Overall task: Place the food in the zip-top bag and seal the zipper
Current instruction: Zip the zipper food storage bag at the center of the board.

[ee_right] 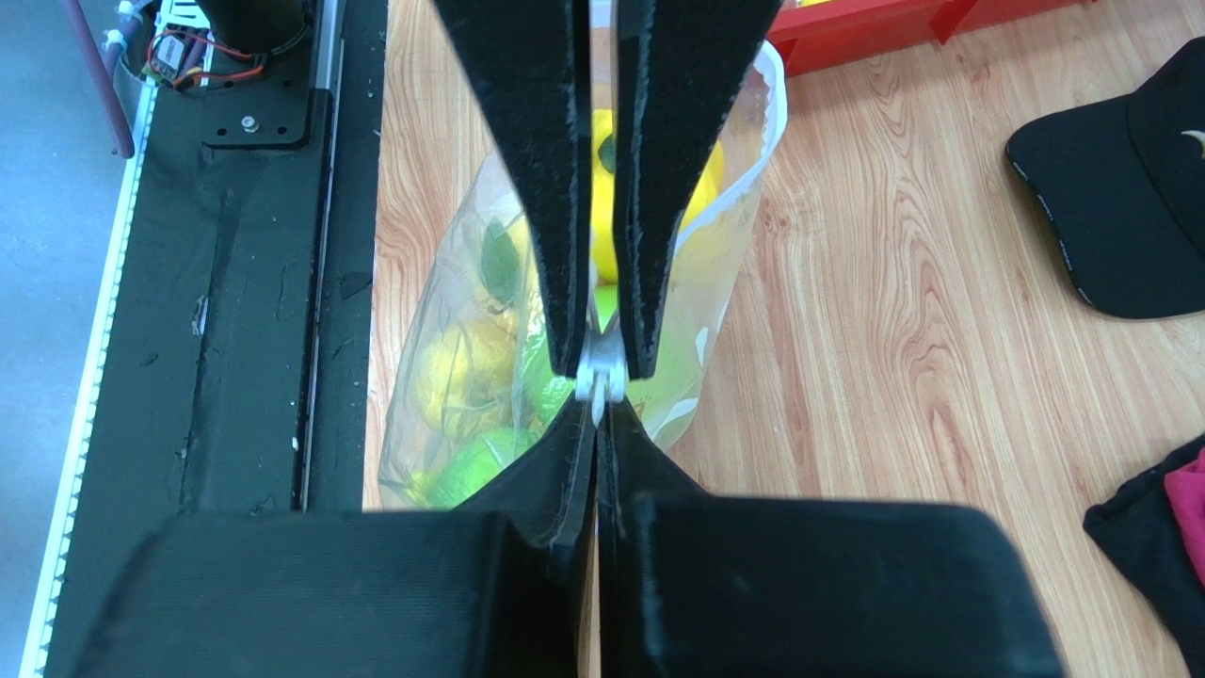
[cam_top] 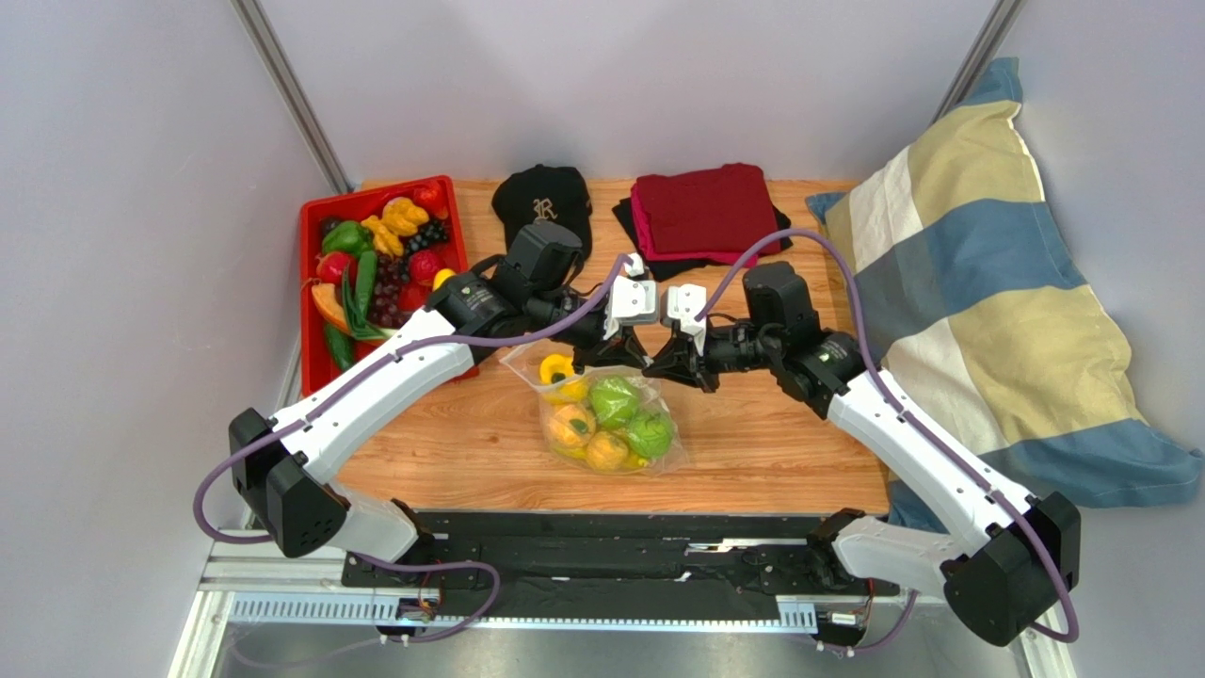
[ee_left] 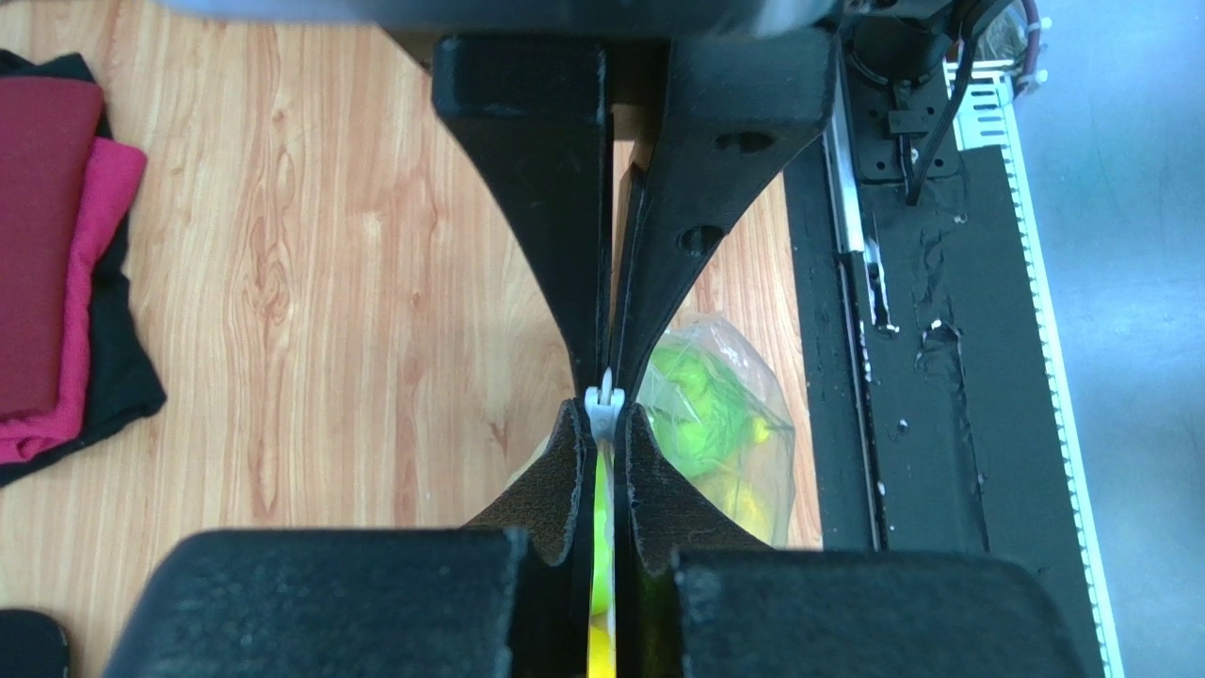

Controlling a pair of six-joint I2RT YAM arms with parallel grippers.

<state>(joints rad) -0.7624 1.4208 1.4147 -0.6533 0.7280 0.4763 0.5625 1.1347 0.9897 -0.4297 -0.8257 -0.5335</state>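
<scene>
Only writing I can find is on the black cap (cam_top: 542, 198) at 12 o'clock from the zip-top bag (cam_top: 608, 413): a white embroidered mark that looks like an ornate R, too small to be sure. No other label is legible on the bag, the tray or my arms. The bag lies mid-table, toward the 6 o'clock edge of the wooden table (cam_top: 467, 424). It's clear plastic w/ food (cam_top: 614, 400) inside: green limes, yellow and orange pieces. My left gripper (ee_left: 606, 421) is clenched on the bag's top edge at the zipper (ee_right: 600, 375). My right gripper (ee_right: 597, 413) is clamped tight on the same edge, tip to tip w/ the left. The small white slider tab sits right where the tips meet, and I can't tell which gripper actually has the tab. Fingers cover most of the zipper strip, so I can't tell if it's sealed along its length. In both wrist views my own fingers block the bag's middle, w/ only green and yellow blurs showing either side. The red tray (cam_top: 314, 212) is at 10 o'clock, w/ loose toy produce (cam_top: 389, 226) in it (bananas, dark grapes, red and green bits). My left arm cuts off its near right corner. Folded dark red cloths (cam_top: 703, 209) lie at 1 o'clock over pink and black layers, mostly hidden. A striped pillow (cam_top: 976, 283) at 3 o'clock runs off the table edge.
</scene>
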